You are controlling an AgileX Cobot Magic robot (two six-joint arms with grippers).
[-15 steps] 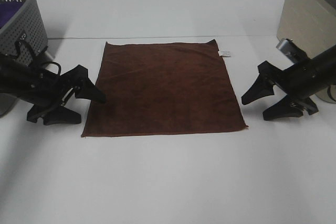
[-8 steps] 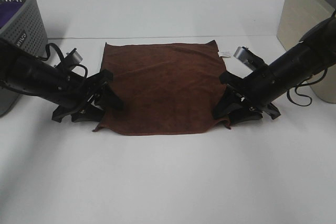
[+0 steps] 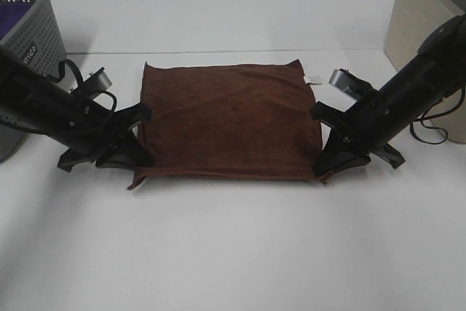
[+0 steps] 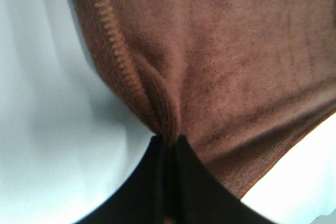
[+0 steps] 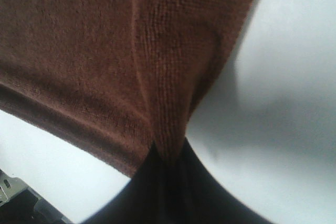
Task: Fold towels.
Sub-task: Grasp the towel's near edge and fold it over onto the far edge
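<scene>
Exterior high view: at the far left corner of the surface stands a grey basket, and in front of it the left tool is now closed on the towel's near left corner, where a second ago it was open at the edge of the cloth. The left wrist view confirms this, with a ridge of hem and plush pinched between the shut fingers. The towel lies in the middle of the surface, a little nearer the far edge than the near one. Its near edge has been drawn in and looks slightly raised, so the cloth appears narrower at the front than when it lay flat, while its far edge lies flat on the surface. It is a dark brown square of soft plush with a thin stitched hem, and a small white tag shows at its far right corner. The right tool has likewise come in from the right and is clamped on the near right corner, the cloth bunching into its tips in the right wrist view. A beige box stands at the far right corner. With both near corners held, the first fold looks ready to begin, probably by carrying them toward the far edge.
</scene>
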